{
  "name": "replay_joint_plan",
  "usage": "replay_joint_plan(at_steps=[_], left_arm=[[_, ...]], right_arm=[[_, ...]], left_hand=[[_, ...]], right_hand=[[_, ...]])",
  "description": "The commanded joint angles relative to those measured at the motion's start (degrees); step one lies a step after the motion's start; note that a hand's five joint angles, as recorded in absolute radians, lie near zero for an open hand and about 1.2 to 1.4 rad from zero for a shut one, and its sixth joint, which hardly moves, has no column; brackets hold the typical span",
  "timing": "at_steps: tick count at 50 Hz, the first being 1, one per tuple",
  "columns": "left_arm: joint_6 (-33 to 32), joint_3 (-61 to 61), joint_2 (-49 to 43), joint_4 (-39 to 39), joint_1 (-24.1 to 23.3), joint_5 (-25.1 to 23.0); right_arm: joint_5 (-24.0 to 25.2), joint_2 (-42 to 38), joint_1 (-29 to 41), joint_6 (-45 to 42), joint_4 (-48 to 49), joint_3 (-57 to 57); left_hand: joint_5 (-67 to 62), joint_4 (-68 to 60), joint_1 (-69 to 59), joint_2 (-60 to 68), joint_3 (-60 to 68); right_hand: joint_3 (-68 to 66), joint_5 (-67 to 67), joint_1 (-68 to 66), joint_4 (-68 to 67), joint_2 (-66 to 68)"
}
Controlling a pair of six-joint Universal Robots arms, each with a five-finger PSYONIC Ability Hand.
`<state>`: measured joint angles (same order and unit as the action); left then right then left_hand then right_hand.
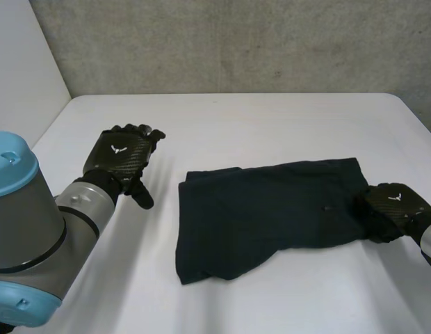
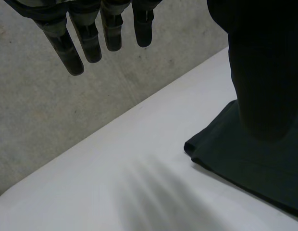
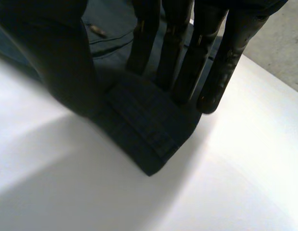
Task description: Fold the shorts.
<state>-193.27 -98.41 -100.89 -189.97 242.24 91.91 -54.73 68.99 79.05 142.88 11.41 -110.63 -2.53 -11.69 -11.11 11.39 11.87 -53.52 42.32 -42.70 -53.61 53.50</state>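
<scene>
Head view: my left hand point(image 1: 122, 156) hovers over the white table point(image 1: 271, 125), fingers straight, holding nothing. The dark shorts point(image 1: 264, 216) lie flat mid-table. My right hand point(image 1: 396, 205) pinches their right corner between thumb and fingers.

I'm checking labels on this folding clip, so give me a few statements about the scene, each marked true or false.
1. The shorts lie spread on the white table. True.
2. The left hand grips the shorts. False: its fingers are straight and it is beside the shorts, apart from the cloth.
3. The right hand pinches a corner of the shorts between its fingers and thumb. True.
4. The shorts are bright red. False: they are dark.
</scene>
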Motion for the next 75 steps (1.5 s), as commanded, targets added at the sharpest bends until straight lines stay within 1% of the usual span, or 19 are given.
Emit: replay_joint_plan(at_steps=[1,8,18,24,30,31,32,33,34,36,39,42,43,47,51,58,63,68,75], left_arm=[[0.0,-0.2,0.08,-0.05,-0.02,0.02],[0.0,-0.2,0.69,-0.05,0.07,0.02],[0.0,-0.2,2.62,0.13,0.6,0.2],[0.44,-0.03,4.12,-0.05,0.6,0.46],[2.72,0.85,4.3,-0.31,0.34,0.46],[2.98,1.03,4.3,-0.31,0.33,0.46],[3.34,1.29,4.38,-0.31,0.33,0.46],[3.43,1.55,4.3,-0.31,0.25,0.46],[3.43,1.73,4.3,-0.31,0.16,0.46],[3.51,2.17,4.03,-0.31,0.07,0.55],[3.51,2.52,3.86,-0.31,-0.1,0.55],[3.6,3.75,3.42,-0.31,-0.54,0.64],[3.69,4.45,3.24,-0.31,-0.81,0.64],[4.65,6.9,1.84,-0.31,-1.94,0.72],[6.06,9.63,-0.18,-0.05,-4.58,0.72],[6.94,14.47,-5.54,1.18,-10.73,0.9],[7.29,19.64,-12.29,5.12,-15.48,4.23],[8.52,23.17,-19.25,10.14,-16.8,10.21],[10.02,23.88,-27.59,14.97,-16.63,12.94]], right_arm=[[-0.38,0.27,0.05,-0.05,1.95,1.03],[-0.91,1.06,1.54,-0.14,1.43,4.1],[-6.71,8.44,25.0,-9.36,1.16,7.8],[-6.27,7.05,41.84,-16.38,1.78,7.89],[-4.95,1.51,50.67,-20.44,2.04,7.8],[-5.04,0.89,50.94,-20.53,1.87,7.97],[-5.56,0.36,51.03,-20.36,1.86,7.98],[-5.57,0.27,51.03,-20.09,1.78,7.98],[-5.57,0.44,51.03,-19.92,1.69,7.98],[-5.22,0.62,51.12,-17.91,2.04,7.89],[-5.22,2.46,50.15,-12.64,1.87,8.06],[-4.95,9.22,46.03,-1.14,2.13,8.24],[-4.69,12.11,43.67,5.42,1.95,8.24],[-4.34,15.64,39.01,19.58,2.22,8.76],[-5.39,17.41,35.31,25.86,0.38,11.22],[-6.36,11.01,31.43,26.05,-8.05,17.02],[-8.99,1.96,31.52,26.14,-16.48,24.39],[-10.75,-4.55,31.6,26.23,-19.49,29.06],[-14.08,-13.16,32.21,25.61,-20.37,33.11]], left_hand=[[2.53,1.69,1.11,-1.39,-1.87],[2.53,1.69,1.11,-1.39,-1.87],[2.53,1.69,1.11,-1.39,-1.87],[2.53,1.69,1.11,-1.39,-1.87],[2.53,1.69,1.11,-1.39,-1.87],[2.53,1.69,1.11,-1.39,-1.87],[2.53,1.69,1.11,-1.39,-1.87],[2.53,1.69,1.11,-1.39,-1.87],[2.53,1.69,1.11,-1.39,-1.87],[2.53,1.69,1.11,-1.39,-1.87],[2.53,1.69,1.11,-1.39,-1.87],[2.49,1.65,1.07,-1.35,-1.83],[2.49,1.65,1.07,-1.35,-1.83],[2.49,1.65,1.07,-1.35,-1.83],[2.15,1.31,0.73,-1.01,-1.49],[1.98,1.14,0.56,-0.84,-1.32],[2.15,1.31,0.73,-1.01,-1.49],[2.15,1.31,0.73,-1.01,-1.49],[2.15,1.31,0.73,-1.01,-1.49]], right_hand=[[-26.48,27.68,-37.3,-26.39,26.5],[-26.48,27.68,-37.3,-26.39,26.5],[-26.48,27.68,-37.3,-26.39,26.5],[-26.48,27.68,-37.3,-26.39,26.5],[-26.48,27.68,-37.3,-26.39,26.5],[-17.38,18.58,-28.2,-17.29,17.4],[11.69,-10.48,0.86,11.77,-11.67],[24.8,-23.6,13.98,24.89,-24.78],[34.92,-33.72,24.1,35.01,-34.9],[42.39,-41.19,31.57,42.48,-42.38],[43.52,-42.32,32.7,43.61,-43.5],[43.52,-42.32,32.7,43.61,-43.5],[43.52,-42.32,32.7,43.61,-43.5],[43.52,-42.32,32.7,43.61,-43.5],[43.52,-42.32,32.7,43.61,-43.5],[43.52,-42.32,32.7,43.61,-43.5],[43.52,-42.32,32.7,43.61,-43.5],[43.52,-42.32,32.7,43.61,-43.5],[43.52,-42.32,32.7,43.61,-43.5]])
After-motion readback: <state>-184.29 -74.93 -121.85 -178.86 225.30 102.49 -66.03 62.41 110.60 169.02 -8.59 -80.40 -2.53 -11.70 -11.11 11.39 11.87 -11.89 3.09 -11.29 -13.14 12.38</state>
